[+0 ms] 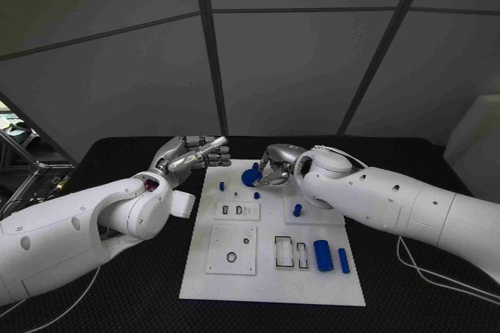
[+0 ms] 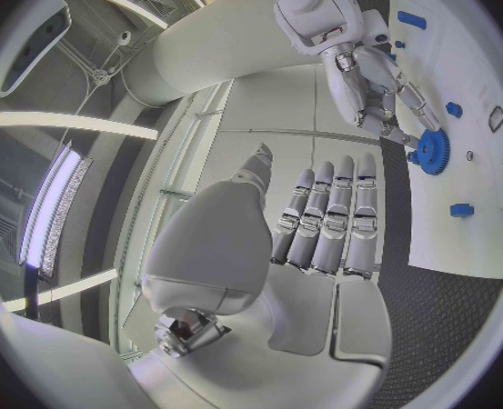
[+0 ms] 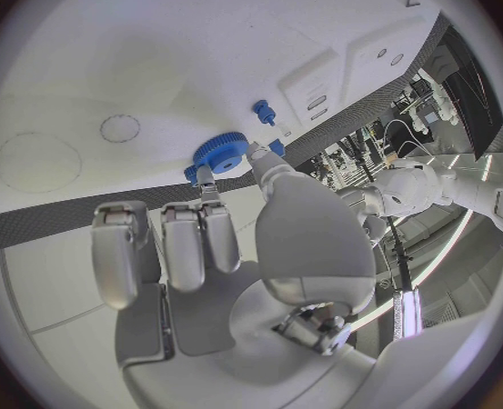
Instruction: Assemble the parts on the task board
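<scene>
The white task board (image 1: 271, 282) lies in the middle of the black table. My right hand (image 1: 273, 167) pinches a blue gear (image 1: 251, 178) between thumb and a finger, just over the board's far end. The right wrist view shows the gear (image 3: 220, 152) at the fingertips of that hand (image 3: 206, 236), close above the board (image 3: 81, 73). My left hand (image 1: 194, 157) hovers beside the board's far left corner, fingers straight and together, holding nothing. In the left wrist view the left hand (image 2: 319, 227) is flat, with the right hand (image 2: 377, 91) and gear (image 2: 431, 145) beyond it.
Two blue cylinders (image 1: 323, 255) (image 1: 344, 261) lie at the board's near right. Small blue pegs (image 1: 297, 210) (image 1: 256, 195) (image 1: 223, 186) stand further back. A raised white block with slots (image 1: 238, 211) and a square plate (image 1: 233, 250) sit on the board's left half.
</scene>
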You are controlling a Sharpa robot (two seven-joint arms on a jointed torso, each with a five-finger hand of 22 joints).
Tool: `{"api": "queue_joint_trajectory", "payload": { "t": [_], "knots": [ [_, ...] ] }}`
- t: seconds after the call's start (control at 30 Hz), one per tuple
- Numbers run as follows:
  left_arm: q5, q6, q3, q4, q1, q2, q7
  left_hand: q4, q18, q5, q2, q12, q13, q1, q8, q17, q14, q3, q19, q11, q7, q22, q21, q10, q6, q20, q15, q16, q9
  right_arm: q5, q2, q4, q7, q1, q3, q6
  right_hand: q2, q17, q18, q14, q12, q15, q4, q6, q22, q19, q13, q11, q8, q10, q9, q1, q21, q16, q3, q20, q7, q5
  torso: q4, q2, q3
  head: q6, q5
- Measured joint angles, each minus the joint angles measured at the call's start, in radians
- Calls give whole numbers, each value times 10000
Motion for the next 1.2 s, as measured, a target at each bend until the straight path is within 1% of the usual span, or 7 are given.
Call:
{"api": "queue_joint_trajectory", "payload": {
  "t": [0.17,0.37,0.6,0.73,0.83,1.03,1.2],
  "knots": [
    [0,-1,0,3,0,-41,-3,-17,0,0,0,0,-2,0,0,0,0,-17,0,0,0,-7,0,0,0,0,0,0,-5,171,-648,535,160,-17,-1,-601,-17,0,-1,0,4,0,-15,0,0,0,0,0,0,0,0,24,0,0,15,0,0,33,-16,-2,6,35,-1],
    [-1,-3,-1,6,-1,-126,-10,-27,-1,0,0,0,-9,0,1,1,0,-28,0,0,0,-11,0,0,0,0,0,0,-9,1292,-1831,1456,1055,-20,4,-1696,-3,0,0,0,-103,0,-202,20,0,0,0,0,0,0,2,403,0,0,201,0,-20,33,-56,-17,20,101,15],
    [-1,-2,-1,1,-1,-164,-13,-27,1,0,0,0,-8,0,1,1,0,-27,0,0,-1,-11,0,0,0,0,0,0,-9,3241,-3623,2351,2202,-19,2,-2086,-121,-1,-1,0,-156,0,-647,329,0,0,0,-36,7,35,34,986,0,-46,395,0,-99,33,-150,-51,49,189,56],
    [-1,3,-2,-49,-3,-116,-14,-27,1,0,1,0,-8,2,1,2,0,-27,0,0,-1,-17,0,1,0,0,0,0,-9,3986,-4350,2416,2621,-19,0,-2050,-239,-1,-1,38,-350,-38,-1081,582,0,0,0,-75,64,-1,46,1495,0,-161,530,-78,-139,-27,-228,-90,78,233,58],
    [-1,21,-2,-95,-9,-45,-14,-55,0,0,56,-36,-8,56,1,2,14,-55,0,-1,-1,-25,0,1,0,0,14,0,-9,4285,-4654,2360,2850,-19,0,-1996,-326,-1,-1,38,-423,-37,-1303,606,0,-1,0,-75,65,-1,46,1700,0,-194,605,-78,-147,-29,-285,-112,111,249,-5],
    [-1,83,-3,-184,-25,20,-14,-55,0,0,53,-36,-8,53,2,2,73,-55,0,-1,36,-36,0,1,37,0,1,0,-9,4424,-4852,2074,3154,-172,0,-1899,-389,-1,0,37,-541,-37,-1428,606,8,-1,0,-74,-2,-1,7,1762,0,-258,589,-78,-146,-29,-359,-149,189,274,-102],
    [-1,124,-3,-255,-47,49,-14,-55,0,0,53,-36,-8,53,2,3,73,-55,0,-1,36,-36,0,1,37,0,1,0,-8,4425,-4757,1736,3291,-332,-8,-1835,-389,-1,0,37,-541,-37,-1453,568,7,-1,0,-74,-2,-1,1,1762,0,-258,616,-78,-109,-29,-366,-151,203,269,-142]
  ]
}}
